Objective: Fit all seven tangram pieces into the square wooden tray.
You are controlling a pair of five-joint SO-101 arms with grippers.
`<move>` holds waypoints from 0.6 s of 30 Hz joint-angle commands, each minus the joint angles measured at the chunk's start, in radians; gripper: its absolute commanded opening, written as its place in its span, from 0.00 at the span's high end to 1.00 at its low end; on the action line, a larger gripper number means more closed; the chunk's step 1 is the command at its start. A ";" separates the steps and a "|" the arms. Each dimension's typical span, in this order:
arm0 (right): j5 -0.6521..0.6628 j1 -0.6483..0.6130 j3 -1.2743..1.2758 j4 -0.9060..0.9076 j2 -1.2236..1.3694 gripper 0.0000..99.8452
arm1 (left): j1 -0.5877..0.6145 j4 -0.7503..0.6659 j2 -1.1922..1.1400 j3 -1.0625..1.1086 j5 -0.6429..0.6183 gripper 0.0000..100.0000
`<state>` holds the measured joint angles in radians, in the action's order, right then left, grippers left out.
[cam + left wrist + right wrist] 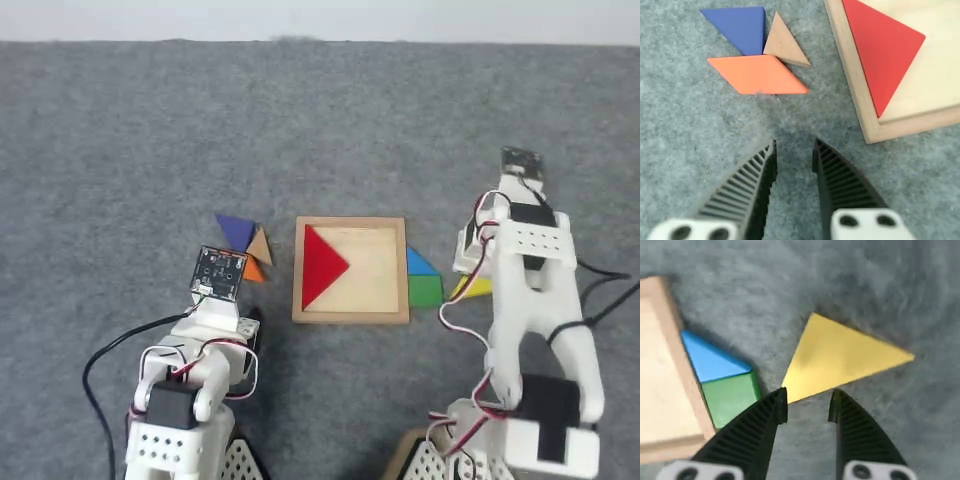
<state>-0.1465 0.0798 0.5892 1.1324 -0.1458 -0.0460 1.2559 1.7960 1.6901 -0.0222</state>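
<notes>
Tray: wooden tray (350, 318) sits mid-bench (120, 120), with the red triangle (320, 265) inside against its left wall.
Left group: dark blue triangle (740, 27), tan triangle (782, 45) and orange parallelogram (757, 74) touch one another near the tray.
Right group: light blue triangle (710, 360) and green square (730, 395) lie against the tray's right rim, with the yellow triangle (840, 357) just beside them.
Left fingers (760, 175): apart, empty, near the orange parallelogram.
Right fingers (765, 420): apart, empty, tips at the yellow triangle's edge.
</notes>
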 commanded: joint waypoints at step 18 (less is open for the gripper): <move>-0.631 -0.012 -0.368 0.013 0.378 0.71 | -0.005 0.002 0.014 -0.005 0.005 0.89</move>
<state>-0.7127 0.0798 0.3099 1.1324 0.2102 -0.0460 1.2559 1.7960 1.6901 -0.0222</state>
